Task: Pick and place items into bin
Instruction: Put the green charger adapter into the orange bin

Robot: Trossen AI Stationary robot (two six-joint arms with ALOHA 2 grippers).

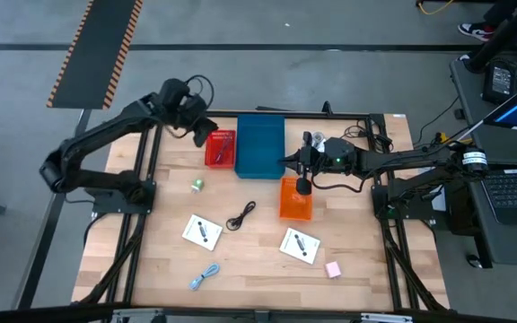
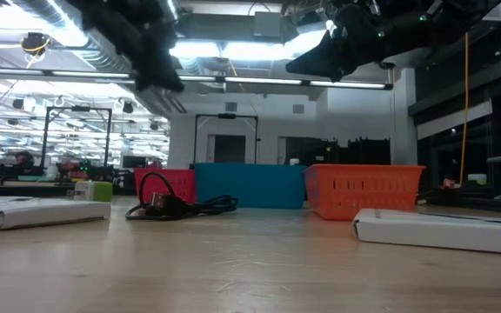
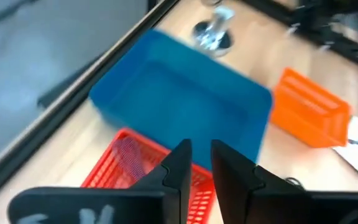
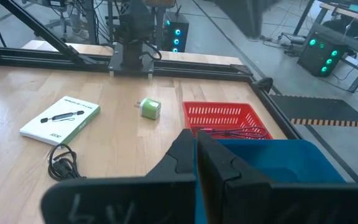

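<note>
My left claw (image 1: pixel 212 135) hangs above the red plastic basket (image 1: pixel 220 148), its two dark fingers (image 3: pixel 178 168) a small way apart and pinching nothing. My right claw (image 1: pixel 303 186) is pressed tight shut with nothing in it, over the edge of the big blue bin next to the orange plastic basket (image 1: pixel 296 200). On the wooden table (image 1: pixel 258 269) lie two white cards (image 1: pixel 202 231) (image 1: pixel 300 245), a black curled cable (image 1: pixel 240 215), a light-blue cable (image 1: pixel 204 276), a tiny green piece (image 1: pixel 198 184) and a small pink block (image 1: pixel 333 269).

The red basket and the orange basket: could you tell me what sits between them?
The blue bin sits between the red basket and orange basket, per the high view.
</note>
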